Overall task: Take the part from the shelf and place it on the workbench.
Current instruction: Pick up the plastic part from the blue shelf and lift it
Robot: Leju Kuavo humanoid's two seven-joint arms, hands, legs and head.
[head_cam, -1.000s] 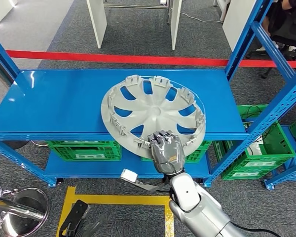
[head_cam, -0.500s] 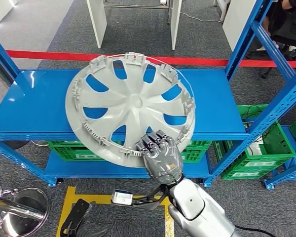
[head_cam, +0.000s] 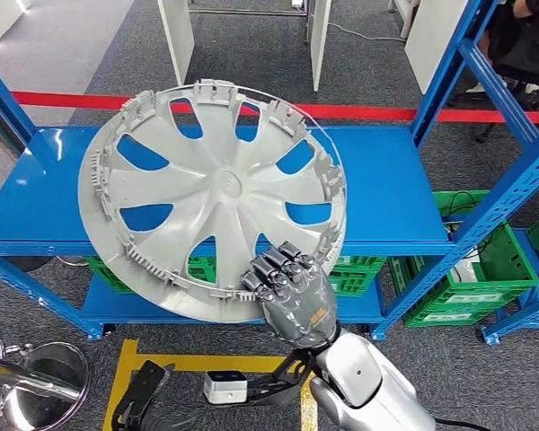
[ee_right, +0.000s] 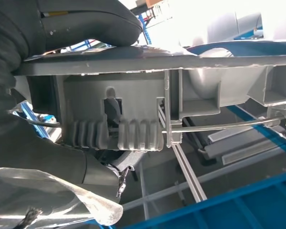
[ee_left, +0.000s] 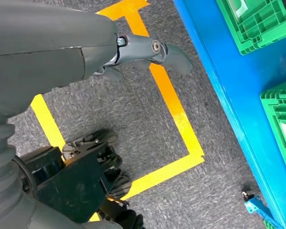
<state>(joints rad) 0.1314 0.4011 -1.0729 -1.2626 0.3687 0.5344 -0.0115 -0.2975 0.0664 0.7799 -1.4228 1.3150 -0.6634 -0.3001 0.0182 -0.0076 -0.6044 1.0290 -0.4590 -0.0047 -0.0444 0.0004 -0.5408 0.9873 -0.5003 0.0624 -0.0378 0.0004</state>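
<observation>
The part is a large silver-grey hubcap (head_cam: 212,197), inner side with clips facing me, held tilted in the air above the front edge of the blue shelf (head_cam: 389,197). My right hand (head_cam: 294,292) grips its near rim from below, fingers curled over the edge. In the right wrist view the thumb (ee_right: 91,21) lies on one face of the hubcap rim (ee_right: 152,114) and the ribbed clips sit close in front. My left hand (ee_left: 62,47) hangs over the carpet floor, holding nothing, its thumb (ee_left: 167,50) stretched out.
Green crates (head_cam: 483,260) stand on the lower shelf level and to the right. Blue uprights (head_cam: 497,197) rise at the right. A yellow floor marking (head_cam: 206,364) lies below me, a red line (head_cam: 63,99) behind the shelf. A person (head_cam: 525,36) sits at top right.
The hubcap has come up off the shelf, tilting toward me and swinging left; my right hand has drawn back and down with it.
</observation>
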